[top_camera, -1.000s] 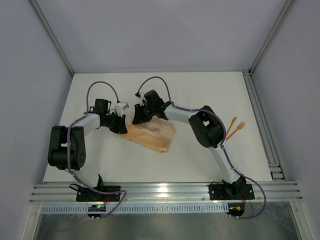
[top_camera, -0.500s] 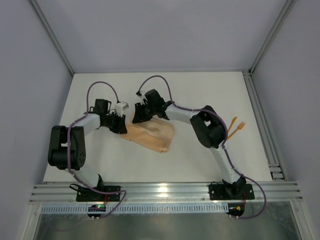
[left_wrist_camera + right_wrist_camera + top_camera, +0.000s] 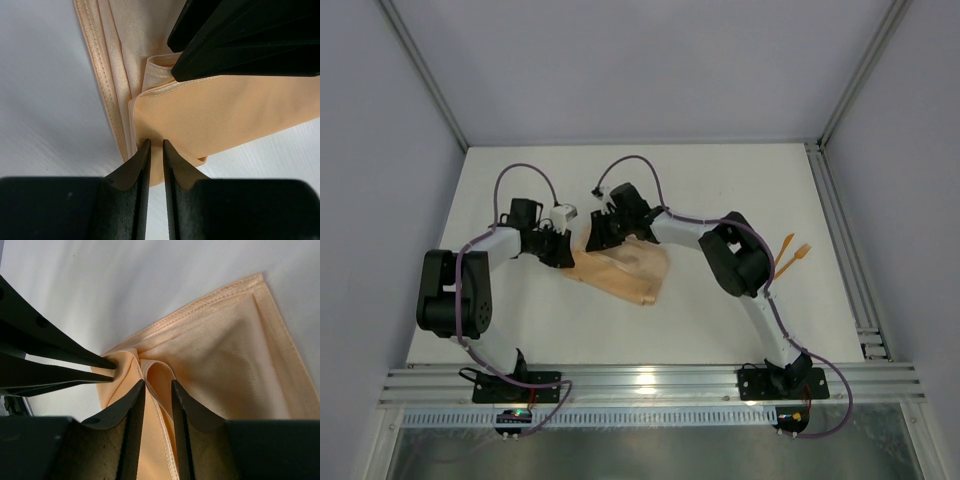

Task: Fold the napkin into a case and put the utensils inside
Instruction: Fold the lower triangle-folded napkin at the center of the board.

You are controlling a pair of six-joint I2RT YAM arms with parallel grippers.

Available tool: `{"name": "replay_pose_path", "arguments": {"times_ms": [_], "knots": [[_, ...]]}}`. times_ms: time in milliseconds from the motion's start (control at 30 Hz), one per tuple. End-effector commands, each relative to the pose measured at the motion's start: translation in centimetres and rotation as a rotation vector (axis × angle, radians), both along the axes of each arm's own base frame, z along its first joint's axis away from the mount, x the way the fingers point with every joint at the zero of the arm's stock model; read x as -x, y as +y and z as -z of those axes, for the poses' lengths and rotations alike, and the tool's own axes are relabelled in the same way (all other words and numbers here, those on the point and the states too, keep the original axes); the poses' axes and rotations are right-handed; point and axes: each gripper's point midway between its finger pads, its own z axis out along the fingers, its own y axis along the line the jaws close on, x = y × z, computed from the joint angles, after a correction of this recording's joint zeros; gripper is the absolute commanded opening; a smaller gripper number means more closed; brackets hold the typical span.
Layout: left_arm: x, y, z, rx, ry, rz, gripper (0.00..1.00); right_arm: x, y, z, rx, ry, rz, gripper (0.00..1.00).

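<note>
Top: high, near side, looking down. Wrists: close in, facing each other, sharing the napkin point(image 3: 225, 115) fold.

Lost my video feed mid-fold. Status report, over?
Left hand nearly shut over napkin. Right hand astride a raised fold, grip unclear. Partly folded, no case yet. Utensils off to the right, untouched; nothing in the way.

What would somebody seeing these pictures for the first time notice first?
The peach-orange napkin, partly folded, lies in the middle of the white table, the only large patch of colour. Both arms meet at its far left corner: the left end effector is nearly shut over the cloth, while the right end effector straddles a raised fold close beside it. Off to the right, thin orange utensils lie apart from the cloth.
</note>
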Motion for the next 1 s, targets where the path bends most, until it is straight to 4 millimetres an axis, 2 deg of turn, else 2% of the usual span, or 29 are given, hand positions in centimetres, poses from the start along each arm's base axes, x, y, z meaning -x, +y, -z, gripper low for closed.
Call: {"name": "replay_pose_path", "arguments": {"times_ms": [0, 100, 200, 500, 667, 800, 867, 967], "knots": [[-1.2, -0.1, -0.7, -0.001, -0.052, -0.01, 0.17, 0.9, 1.0, -2.3, -0.051, -0.021, -0.032, 0.31], [-1.5, 0.0, -1.0, -0.004, -0.069, -0.029, 0.19, 1.5, 1.4, -1.5, -0.044, -0.005, -0.042, 0.26], [-1.8, -0.3, -2.3, 0.019, -0.127, -0.025, 0.21, 1.2, 1.7, -1.5, -0.065, -0.012, -0.044, 0.19], [-2.6, -0.2, -3.8, 0.019, -0.184, -0.028, 0.29, 1.2, 2.2, -1.2, -0.074, -0.009, -0.064, 0.11], [-2.8, 0.4, -4.1, -0.025, -0.207, -0.019, 0.37, 1.1, 2.2, -0.9, -0.076, -0.001, -0.065, 0.08], [-3.0, 1.4, -3.2, -0.096, -0.215, -0.018, 0.4, 1.2, 2.3, -0.9, -0.076, 0.002, -0.069, 0.08], [-3.1, 2.0, -1.9, -0.143, -0.195, -0.022, 0.4, 1.2, 2.2, -0.9, -0.078, 0.001, -0.069, 0.08], [-3.3, 1.9, -0.5, -0.186, -0.183, -0.004, 0.4, 1.1, 2.3, -0.9, -0.08, 0.003, -0.071, 0.08]]}}
